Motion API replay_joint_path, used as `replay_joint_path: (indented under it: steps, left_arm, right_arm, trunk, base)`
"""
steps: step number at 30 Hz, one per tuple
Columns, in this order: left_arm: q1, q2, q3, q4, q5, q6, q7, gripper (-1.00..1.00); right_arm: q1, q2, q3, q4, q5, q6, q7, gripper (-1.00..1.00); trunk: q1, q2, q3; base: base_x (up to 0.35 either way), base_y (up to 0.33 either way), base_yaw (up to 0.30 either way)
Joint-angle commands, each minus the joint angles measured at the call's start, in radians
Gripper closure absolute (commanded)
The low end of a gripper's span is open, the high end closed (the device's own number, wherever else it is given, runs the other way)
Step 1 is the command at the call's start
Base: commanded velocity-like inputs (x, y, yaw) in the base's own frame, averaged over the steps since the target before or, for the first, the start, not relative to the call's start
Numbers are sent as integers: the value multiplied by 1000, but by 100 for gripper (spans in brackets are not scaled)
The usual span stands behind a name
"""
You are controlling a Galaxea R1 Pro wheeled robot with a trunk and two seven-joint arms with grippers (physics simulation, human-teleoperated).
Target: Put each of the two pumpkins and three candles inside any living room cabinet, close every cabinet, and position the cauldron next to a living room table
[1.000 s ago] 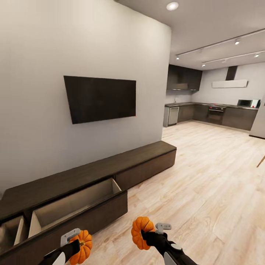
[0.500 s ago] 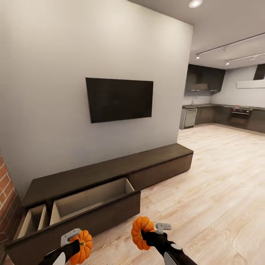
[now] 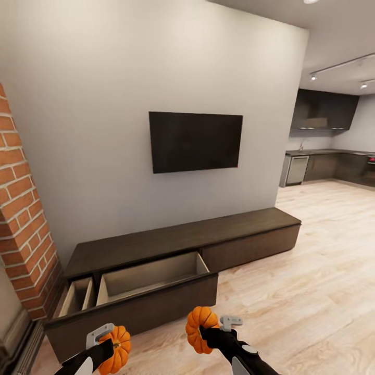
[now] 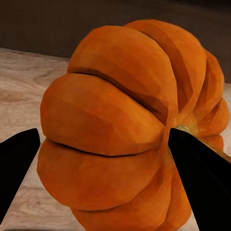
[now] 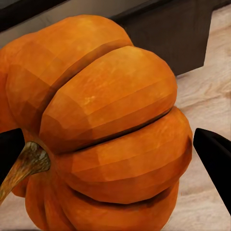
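Low in the head view, the left gripper (image 3: 115, 348) is clamped on one pumpkin (image 3: 117, 350) and the right gripper (image 3: 200, 331) on the other pumpkin (image 3: 199, 328), both above the floor (image 3: 291, 312) before the cabinet (image 3: 177, 245), whose two drawers (image 3: 151, 273) stand open.

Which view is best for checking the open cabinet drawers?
Head view. It shows the whole cabinet with two drawers pulled out, pale insides visible, and the right-hand front shut. The right wrist view catches just a dark drawer front and a pale strip of the drawer's inside behind the pumpkin; the left wrist view gives a dark band above its pumpkin.
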Motion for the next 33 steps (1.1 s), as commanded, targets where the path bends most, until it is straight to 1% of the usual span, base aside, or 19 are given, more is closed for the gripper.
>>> replay_joint_path:
  steps: [1,11,18,26,33]
  left_arm:
    - [0,0,-2,-3,7,5,4,100]
    - [0,0,-1,-3,5,5,4,100]
    - [0,0,-1,-3,5,5,4,100]
    - [0,0,-1,-3,5,5,4,100]
    - [0,0,-1,-3,5,5,4,100]
  right_arm:
    - [-1,-1,4,-2,-7,3,-3,100]
    - [-1,-1,4,-2,-7,3,-2,100]
    - [-1,-1,3,-2,-7,2,3,100]
    - [-1,-3,2,-2,-8,3,6,100]
    - [-1,-5,2,-2,-8,1,8,100]
  trunk:
    - [0,-1,-1]
    - [0,-1,-1]
    - [0,-1,-1]
    - [0,-1,-1]
    - [0,-1,-1]
  base:
    - [0,0,282]
    - [0,-1,283]
    - [6,-85,277]
    - [149,-125,39]
    - [22,-16,0]
